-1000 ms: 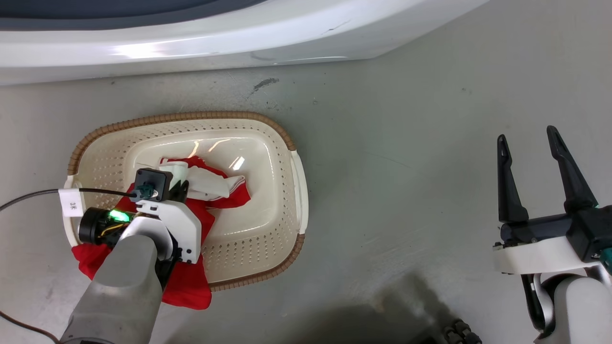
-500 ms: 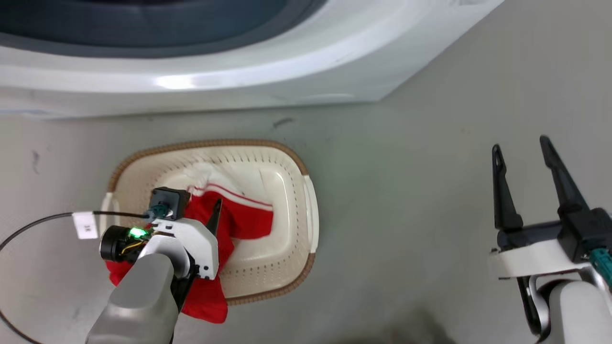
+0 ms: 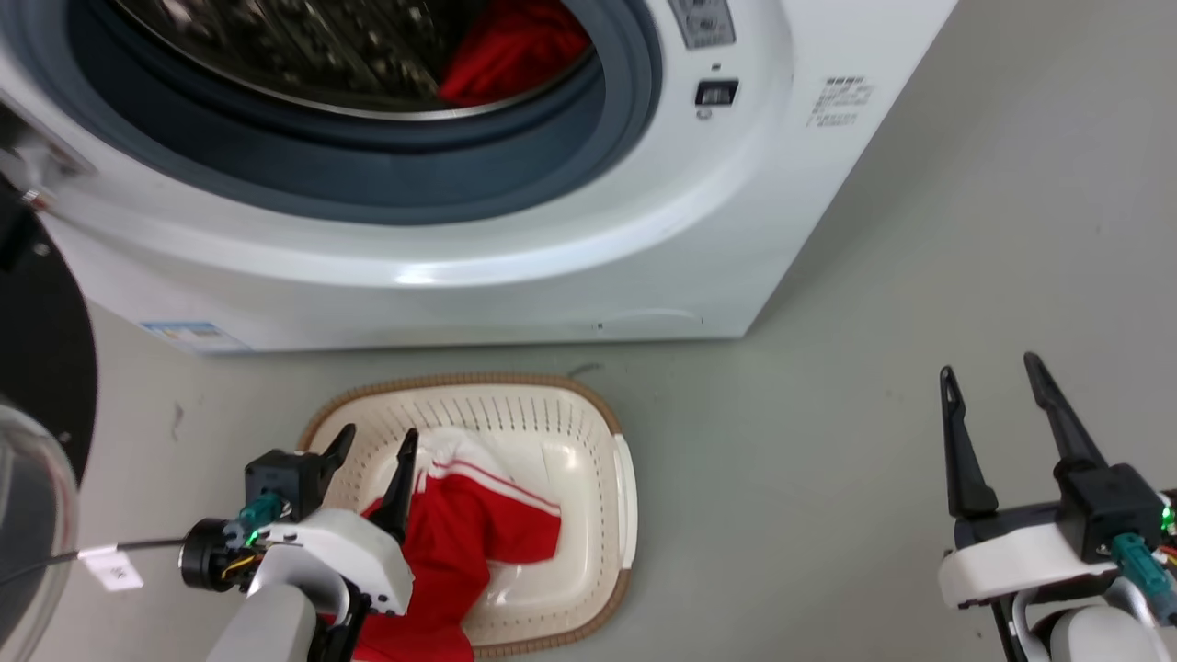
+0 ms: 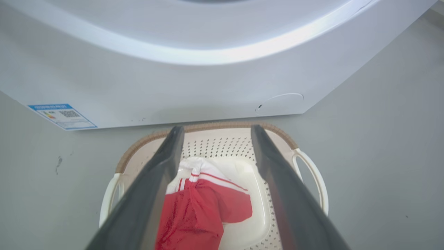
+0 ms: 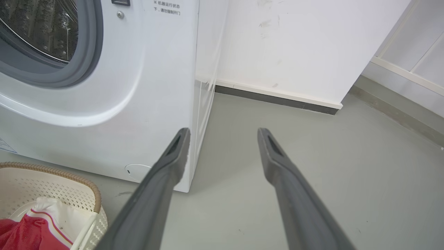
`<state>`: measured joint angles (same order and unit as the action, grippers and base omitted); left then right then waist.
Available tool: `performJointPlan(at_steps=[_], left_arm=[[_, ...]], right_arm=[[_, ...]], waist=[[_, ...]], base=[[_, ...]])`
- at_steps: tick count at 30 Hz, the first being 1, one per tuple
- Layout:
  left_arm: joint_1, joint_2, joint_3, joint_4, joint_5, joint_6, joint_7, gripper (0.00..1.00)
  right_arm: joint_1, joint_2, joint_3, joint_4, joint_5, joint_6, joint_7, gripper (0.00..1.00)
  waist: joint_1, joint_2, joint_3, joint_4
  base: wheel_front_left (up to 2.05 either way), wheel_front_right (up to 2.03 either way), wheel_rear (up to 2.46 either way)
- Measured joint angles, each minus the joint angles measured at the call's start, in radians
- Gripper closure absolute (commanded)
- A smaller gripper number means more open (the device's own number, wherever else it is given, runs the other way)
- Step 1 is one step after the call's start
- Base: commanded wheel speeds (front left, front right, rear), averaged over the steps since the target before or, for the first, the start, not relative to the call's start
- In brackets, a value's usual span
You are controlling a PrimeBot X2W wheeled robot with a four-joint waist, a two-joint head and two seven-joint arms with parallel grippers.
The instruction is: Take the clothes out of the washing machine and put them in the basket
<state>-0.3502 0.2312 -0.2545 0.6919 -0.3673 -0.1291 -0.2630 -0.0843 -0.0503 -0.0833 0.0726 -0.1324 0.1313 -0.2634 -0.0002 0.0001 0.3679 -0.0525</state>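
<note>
The clothes are lying in two places. Nearest to me, a red garment with white stripes (image 3: 460,542) is lying in the basket (image 3: 515,382), bunched toward its left half with its white trim turned to the far side. Its near end is running down behind my own arm, so I cannot tell how it is lying there.

My left claw (image 3: 379,432) is hovering just above that garment. Its two dark fingers are standing apart and gripping nothing. Through the left wrist camera I am seeing the red cloth lying below and between them.

Off to the right, my right claw (image 3: 989,366) is hanging over bare grey floor (image 3: 828,441), well apart from the basket. Its fingers are also spread wide and empty.

The basket is resting on the floor just in front of the washing machine (image 3: 699,239), its brown rim near the machine's base. Farther back, the door (image 3: 37,386) is standing open at my left edge. The grey-rimmed opening is showing the steel drum (image 3: 276,37), and the other red garment (image 3: 515,51) is lying inside it toward the right. Beyond the machine, through the right wrist camera, a white wall (image 5: 295,45) is meeting the floor along a dark skirting strip (image 5: 277,100).
</note>
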Motion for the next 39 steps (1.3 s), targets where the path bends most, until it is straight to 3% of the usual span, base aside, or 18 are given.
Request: performJointPlan(at_steps=[9, 18, 25, 33, 39], left_arm=[[0.113, -0.003, 0.067, -0.197, 0.073, 0.000, 0.000, 0.00], [0.079, 0.051, 0.057, -0.261, 0.092, 0.000, 0.000, 0.00], [-0.101, 0.145, -0.012, -0.272, 0.066, 0.000, 0.059, 0.00], [-0.412, 0.269, -0.063, -0.270, -0.022, 0.000, 0.239, 0.00], [-0.668, 0.342, -0.113, -0.193, -0.089, 0.000, 0.423, 0.00]], right_arm=[[0.032, 0.000, 0.020, 0.010, 0.008, 0.000, 0.000, 0.00], [0.035, 0.000, 0.033, 0.009, 0.033, 0.000, 0.000, 0.00], [0.019, 0.000, 0.032, 0.000, 0.055, 0.000, 0.000, 0.00], [-0.031, 0.000, 0.059, -0.016, 0.108, 0.000, 0.000, 0.00], [-0.055, -0.001, 0.081, -0.029, 0.163, 0.000, 0.000, 0.00]], waist=[[-0.0001, 0.0000, -0.109, 0.001], [0.0000, 0.0000, -0.091, -0.047], [0.0001, 0.0000, -0.026, -0.098], [0.0003, 0.0000, 0.084, -0.177], [0.0003, 0.0000, 0.187, -0.242]], base=[[0.00, 0.00, 0.00], [0.00, 0.00, 0.00], [0.00, 0.00, 0.00], [0.00, 0.00, 0.00], [0.00, 0.00, 0.00]])
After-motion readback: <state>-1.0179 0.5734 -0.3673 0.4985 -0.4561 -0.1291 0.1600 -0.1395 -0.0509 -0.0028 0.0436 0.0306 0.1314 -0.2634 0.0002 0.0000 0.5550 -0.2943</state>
